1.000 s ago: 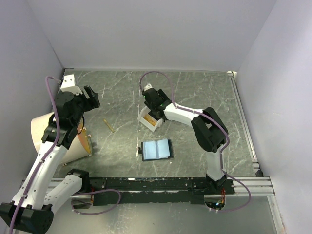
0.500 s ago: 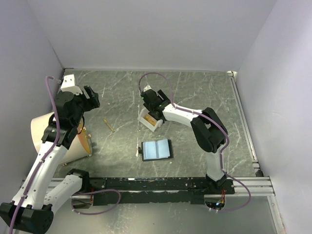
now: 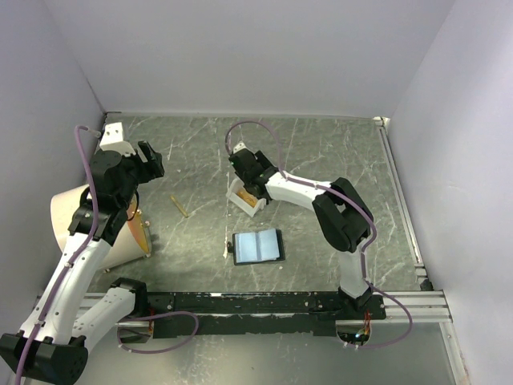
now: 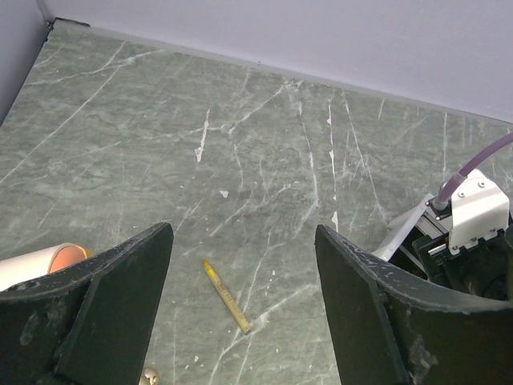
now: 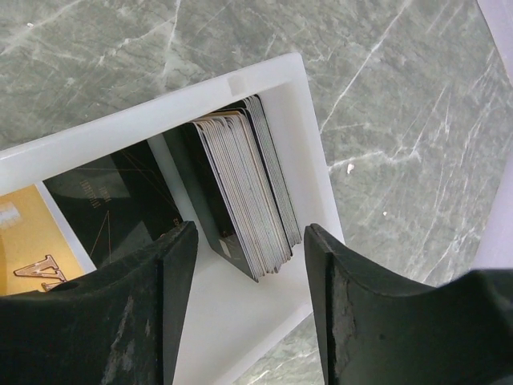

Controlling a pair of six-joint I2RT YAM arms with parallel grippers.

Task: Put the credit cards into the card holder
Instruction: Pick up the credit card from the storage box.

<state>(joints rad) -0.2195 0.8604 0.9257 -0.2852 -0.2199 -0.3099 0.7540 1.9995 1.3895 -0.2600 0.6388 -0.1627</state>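
The card holder (image 3: 258,246) lies open on the table, pale blue-grey inside up, in front of a white box (image 3: 245,198). In the right wrist view the box (image 5: 264,80) holds a stack of credit cards (image 5: 244,188) standing on edge, plus a dark card (image 5: 108,204) and a gold-tan card (image 5: 24,241). My right gripper (image 5: 244,301) is open, its jaws straddling the near end of the stack just above the box. My left gripper (image 4: 240,321) is open and empty, high over the left of the table.
A thin yellow stick (image 4: 226,297) lies on the table between the left fingers' view; it also shows in the top view (image 3: 178,206). A tan cone-shaped object (image 3: 88,228) lies at the left under the left arm. Walls close the table on three sides.
My right gripper has shifted slightly left and forward over the white box. The left arm has not moved.
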